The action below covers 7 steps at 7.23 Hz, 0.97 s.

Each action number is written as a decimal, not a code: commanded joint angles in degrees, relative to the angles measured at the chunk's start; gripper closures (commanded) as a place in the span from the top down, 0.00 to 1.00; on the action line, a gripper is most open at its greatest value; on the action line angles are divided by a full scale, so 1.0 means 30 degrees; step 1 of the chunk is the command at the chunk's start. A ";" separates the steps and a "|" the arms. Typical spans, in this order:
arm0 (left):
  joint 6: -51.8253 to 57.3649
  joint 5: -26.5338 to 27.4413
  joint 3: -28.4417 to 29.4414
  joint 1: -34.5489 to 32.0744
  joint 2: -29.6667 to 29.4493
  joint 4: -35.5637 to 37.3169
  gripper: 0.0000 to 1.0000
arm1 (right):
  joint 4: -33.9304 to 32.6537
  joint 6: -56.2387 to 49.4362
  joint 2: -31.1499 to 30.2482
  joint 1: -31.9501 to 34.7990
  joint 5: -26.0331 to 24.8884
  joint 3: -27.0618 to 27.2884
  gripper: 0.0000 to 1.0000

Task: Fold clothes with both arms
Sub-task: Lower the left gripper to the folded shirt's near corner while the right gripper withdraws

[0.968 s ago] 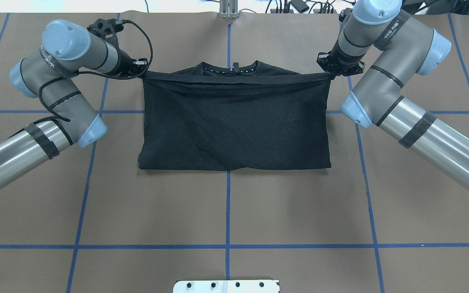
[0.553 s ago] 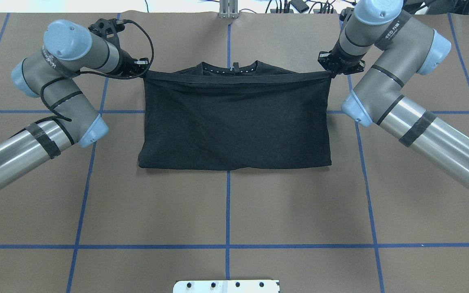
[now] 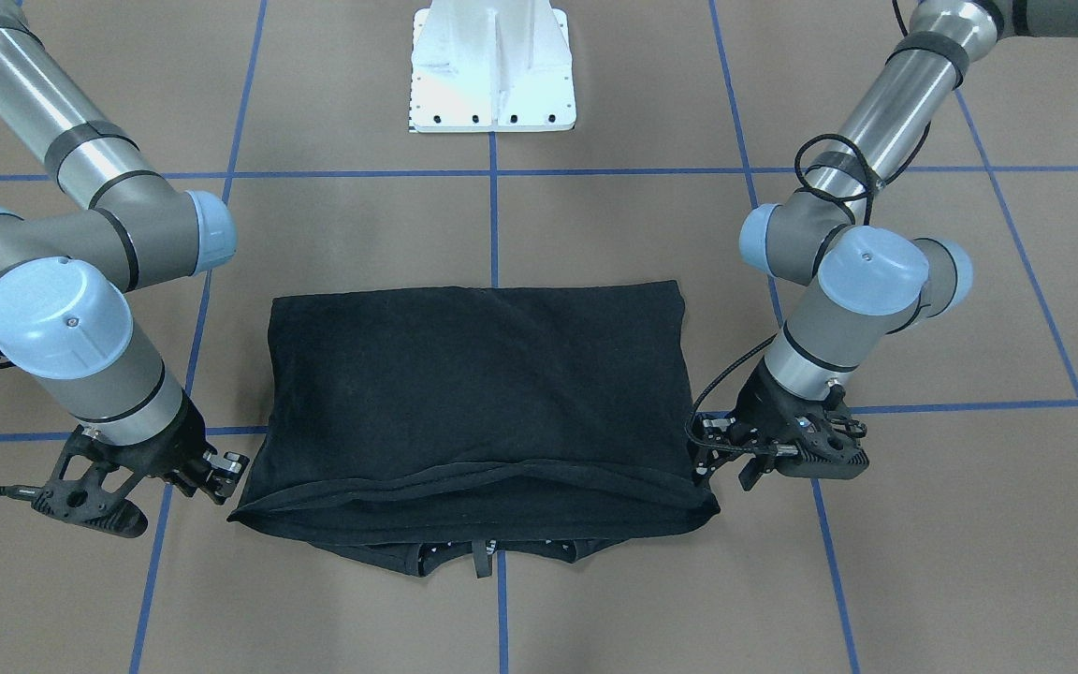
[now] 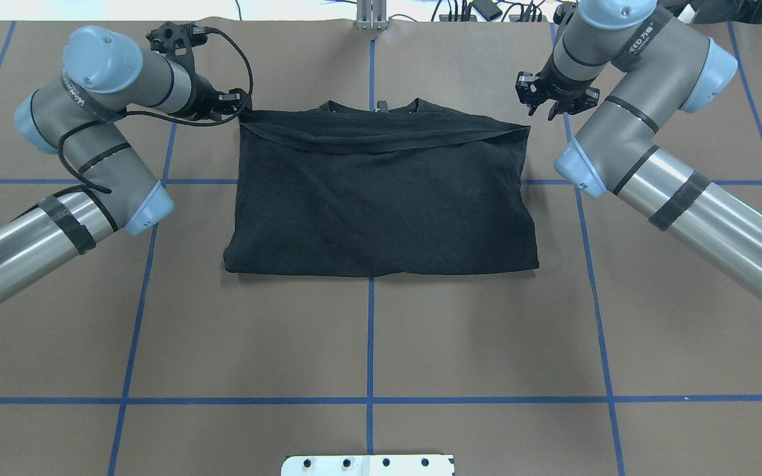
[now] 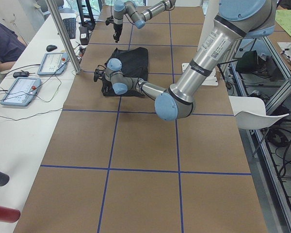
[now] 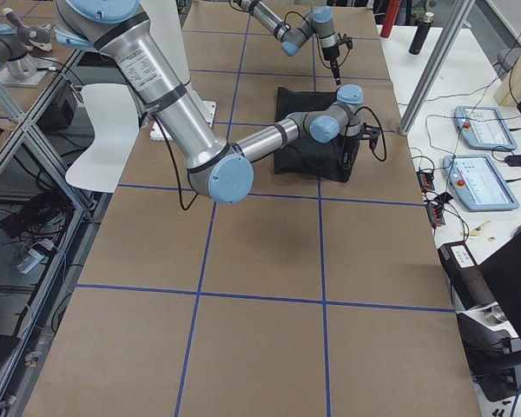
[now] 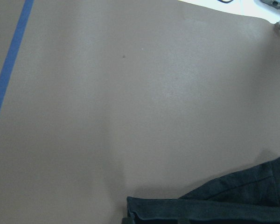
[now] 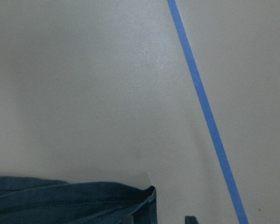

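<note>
T-shirt (image 4: 381, 198) folded on worktop (image 4: 381, 344), hem at 12 o'clock. Right pincer (image 4: 556, 99) released, clear of cloth. Left pincer (image 4: 239, 106) opening at hem corner.

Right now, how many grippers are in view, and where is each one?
2. The left gripper is at the shirt's far left corner, open at the hem. The right gripper hangs open just off the far right corner, apart from the cloth.
</note>
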 commanded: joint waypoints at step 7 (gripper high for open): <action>-0.1406 -0.2171 -0.7647 0.3381 0.6283 -0.0625 1.00 | 0.0116 -0.2402 -0.2882 0.0486 0.2044 0.3949 0.99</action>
